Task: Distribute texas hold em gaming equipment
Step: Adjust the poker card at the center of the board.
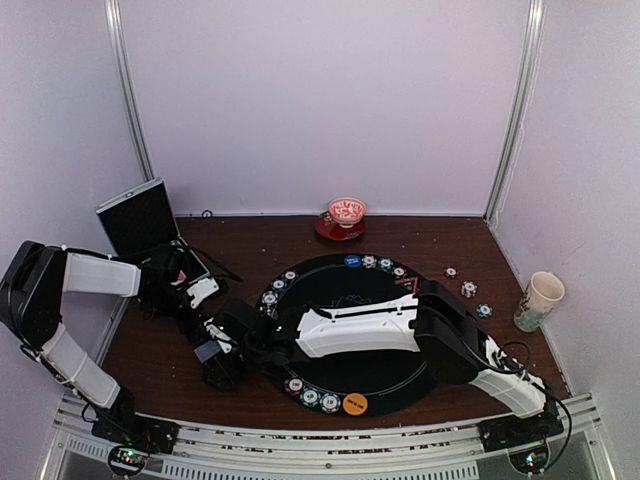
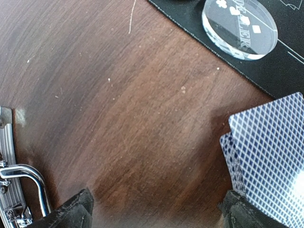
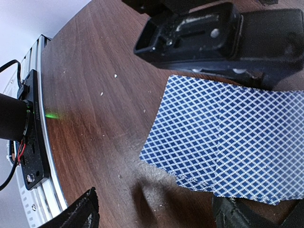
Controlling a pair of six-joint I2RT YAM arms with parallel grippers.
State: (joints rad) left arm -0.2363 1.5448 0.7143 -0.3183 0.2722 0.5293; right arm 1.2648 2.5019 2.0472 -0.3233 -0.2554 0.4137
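Cards (image 3: 223, 142), two, diamond-patterned backs up, one overlapping the other in a slight fan. On the table (image 3: 95, 95) just left of the mat (image 1: 400, 375), toward its near-left rim. Long axis roughly near to far, a little skewed, with a short edge and one corner toward the near rail. Flat on the wood or slightly lifted: cannot tell. In the left wrist view, an upper corner seen against the mat edge.

Right gripper (image 3: 156, 213) above them, fingers spread wide, cards between and close to one finger, no grip visible. Left gripper (image 2: 156, 211) just on the far side, fingers wide apart too, only wood between, cards beside one finger.

Clear dealer disc (image 2: 240, 26) on the mat just past the cards. Chips (image 1: 310, 397) spaced along the mat rim, a few more on wood to the right. Orange disc (image 1: 354, 404) at the near rim, blue disc (image 1: 352, 261) at the far rim. Open case (image 1: 140, 215) far left, bowl (image 1: 347, 211) at the far wall, cup (image 1: 540, 298) right.
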